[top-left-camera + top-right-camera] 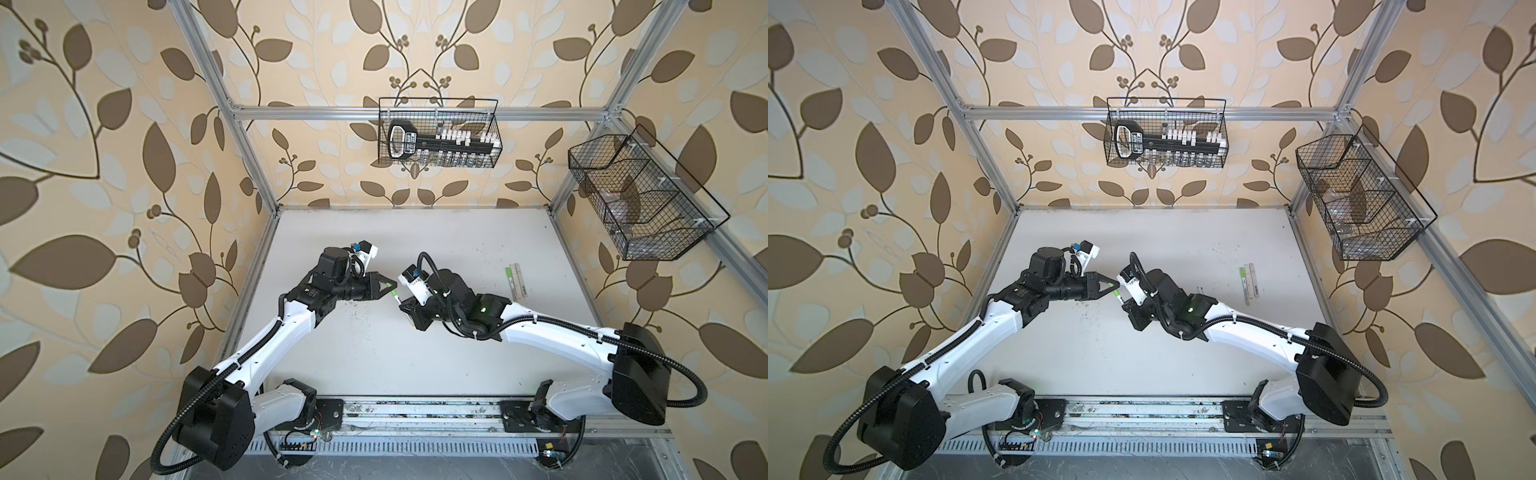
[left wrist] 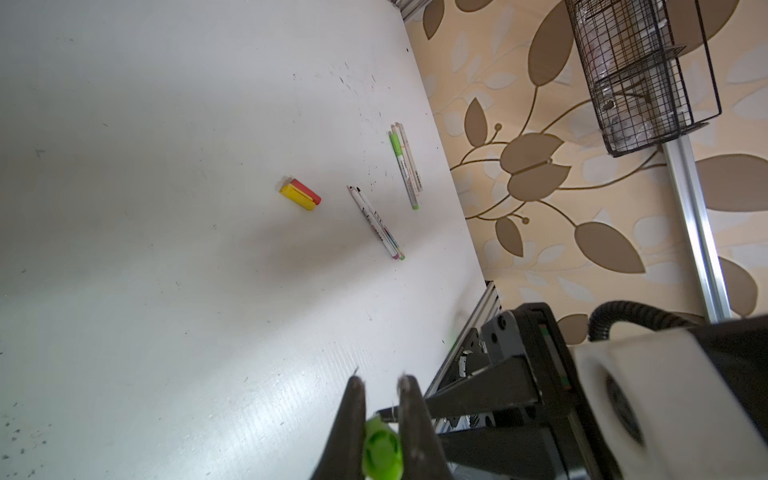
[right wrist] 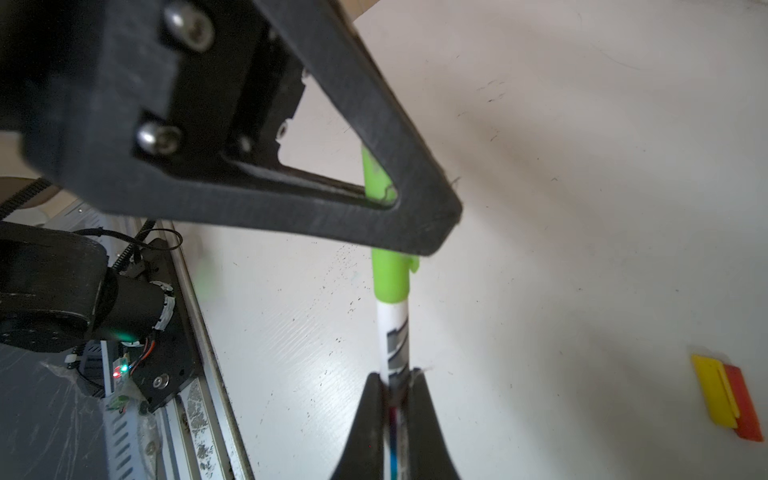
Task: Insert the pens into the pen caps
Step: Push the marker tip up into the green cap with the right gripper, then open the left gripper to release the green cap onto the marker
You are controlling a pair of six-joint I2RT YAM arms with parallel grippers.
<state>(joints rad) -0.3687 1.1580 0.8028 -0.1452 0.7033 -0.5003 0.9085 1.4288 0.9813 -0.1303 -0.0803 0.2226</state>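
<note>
Pen [image 3: 392, 332], white with dark lettering, is pinched tight in the right gripper [image 3: 395, 378] partway down its barrel. Its front end points straight away from those jaws into the mouth of the green cap [image 3: 390, 278]. The left gripper [image 2: 382, 386] clamps that cap across its sides, jaws narrow, with the cap's closed end turned back toward the left wrist. Pen and cap share one long axis, running from one gripper to the other, and both are held in the air over the middle of the table [image 1: 374, 353], slanting a little in both top views. The tip looks to be inside the cap, but how deep it sits I cannot tell, so the next move probably turns on keeping that line true while the two arms press toward each other. Any tilt could jam the tip or lever the cap out of the left jaws. Nothing stands between the grippers. Well off to the side a yellow cap [image 2: 295, 197] and a red cap [image 2: 309, 192] lie touching. Beyond them are two loose pens [image 2: 376, 222], then a capped pen with something pale beside it near the table's edge.
</note>
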